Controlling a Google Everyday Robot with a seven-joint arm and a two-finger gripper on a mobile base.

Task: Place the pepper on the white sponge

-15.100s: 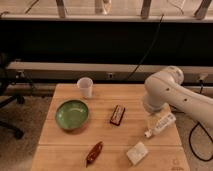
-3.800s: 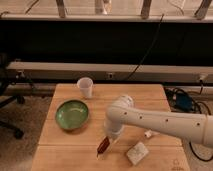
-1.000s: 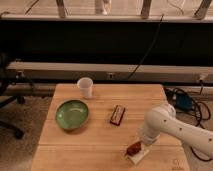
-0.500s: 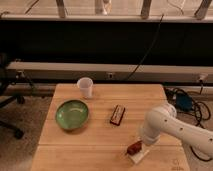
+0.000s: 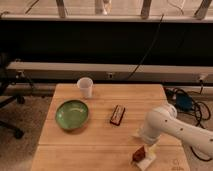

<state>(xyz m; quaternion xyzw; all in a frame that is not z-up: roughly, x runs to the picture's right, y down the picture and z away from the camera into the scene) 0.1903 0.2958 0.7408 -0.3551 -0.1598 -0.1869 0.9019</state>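
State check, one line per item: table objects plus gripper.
Glossy dark red-brown pepper: lying on the sponge, near the table's front edge.
Off-white squarish sponge: flat on the table, pepper on top.
Gripper: low over the sponge, at the pepper.
White cup: upright, back left.
Green bowl: upright, looks empty.
Flat dark red rectangular block: lying flat, mid-table.

Lab or office: wooden bench (image 5: pixel 100 135), wall cable raceway (image 5: pixel 105 67), office chair base (image 5: pixel 10 112) off left edge; gripper (image 5: pixel 142 152) near front-right corner.
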